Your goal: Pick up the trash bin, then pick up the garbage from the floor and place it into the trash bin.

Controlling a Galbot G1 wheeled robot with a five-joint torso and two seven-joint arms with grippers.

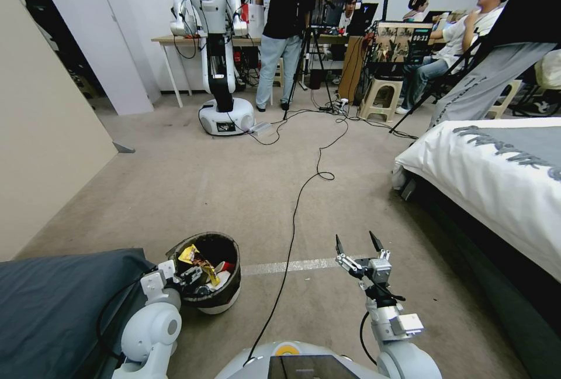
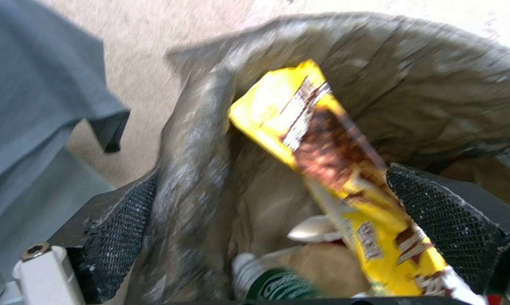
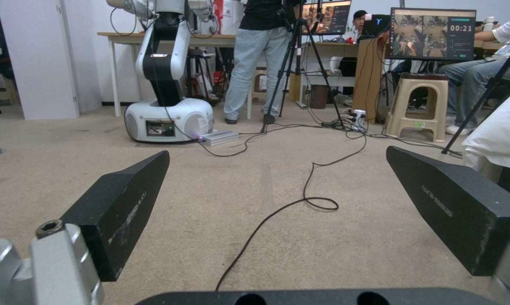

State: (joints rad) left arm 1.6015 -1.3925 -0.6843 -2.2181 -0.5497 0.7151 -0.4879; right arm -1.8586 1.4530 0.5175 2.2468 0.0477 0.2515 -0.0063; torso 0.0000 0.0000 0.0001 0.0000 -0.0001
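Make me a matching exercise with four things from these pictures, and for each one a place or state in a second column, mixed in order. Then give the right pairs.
Things:
1. trash bin
2. yellow snack wrapper
3. right gripper
4. left gripper

Place or state:
A. open, holding nothing, above the carpet
B. lying inside the bin
C. at the bin's rim
D. lined with a black bag, holding litter

Pairs: 1-D, 2-B, 3-A, 4-C

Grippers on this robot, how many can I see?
2. The left gripper is open astride the rim of the round white plastic trash bin with black bag liner; the right gripper is open above the beige carpet.
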